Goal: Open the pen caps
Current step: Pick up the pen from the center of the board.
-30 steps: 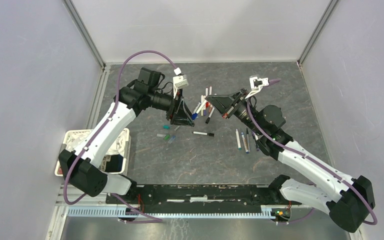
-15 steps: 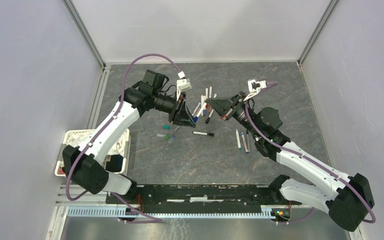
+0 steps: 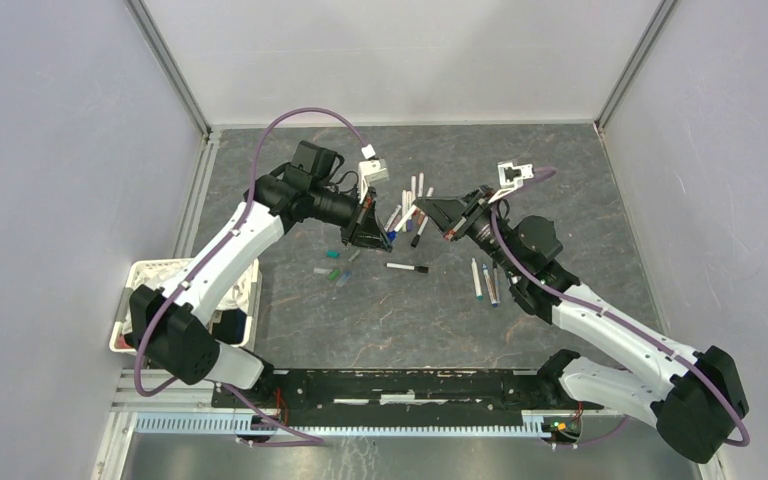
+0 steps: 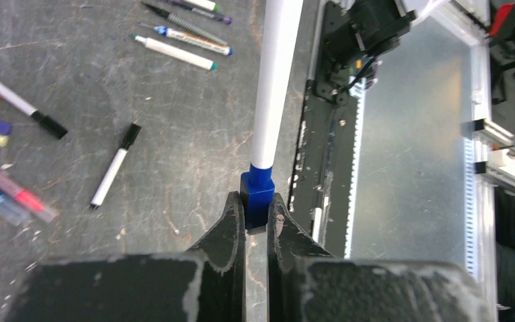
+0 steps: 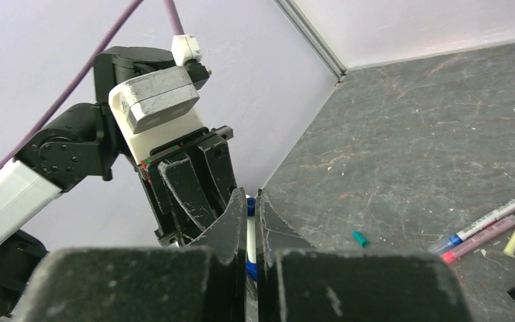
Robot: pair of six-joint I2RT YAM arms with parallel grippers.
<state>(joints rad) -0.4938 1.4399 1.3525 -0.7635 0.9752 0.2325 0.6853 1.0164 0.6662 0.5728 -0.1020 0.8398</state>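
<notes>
Top external view: the left jaws and right jaws meet tip to tip above the bench, sharing one pen. The left jaws are clenched on its blue cap. The right jaws grasp the white barrel. Both arms reach forward and bend inward, with the wrists aimed at each other. Loose caps lie on the bench beside the left jaws, so some pens are judged opened. The pen cluster behind the jaws suggests most of the work remains.

Left wrist view: the blue cap sits pinched between the fingertips, seated on the white barrel with no gap showing, so it is not yet off. The barrel runs straight ahead of the jaws.

Right wrist view: the right jaws are pressed together on the barrel, and only a sliver of it shows. The left wrist stands ahead to the upper left. A teal cap lies on the bench right of the jaws.
</notes>
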